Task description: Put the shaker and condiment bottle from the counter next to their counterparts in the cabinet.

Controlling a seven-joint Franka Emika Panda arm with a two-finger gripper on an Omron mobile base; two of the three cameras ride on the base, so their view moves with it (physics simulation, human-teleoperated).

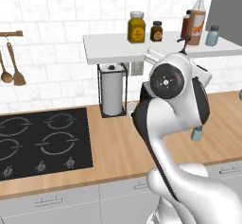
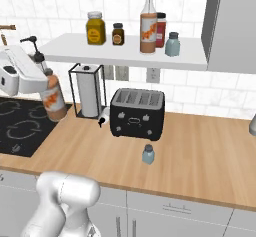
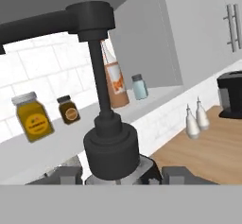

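Gripping the condiment bottle (image 2: 54,99) near its neck, the gripper (image 2: 41,78) holds it clear of the counter (image 2: 200,151), at nine o'clock from the toaster (image 2: 137,113). Its twin bottle (image 2: 148,26) and twin shaker (image 2: 173,44) stand on the cabinet (image 2: 120,55) shelf. At six o'clock from the toaster, the shaker (image 2: 148,154) sits on the counter.

Shaker (image 2: 148,154) before toaster (image 2: 137,113) on counter (image 2: 200,156)
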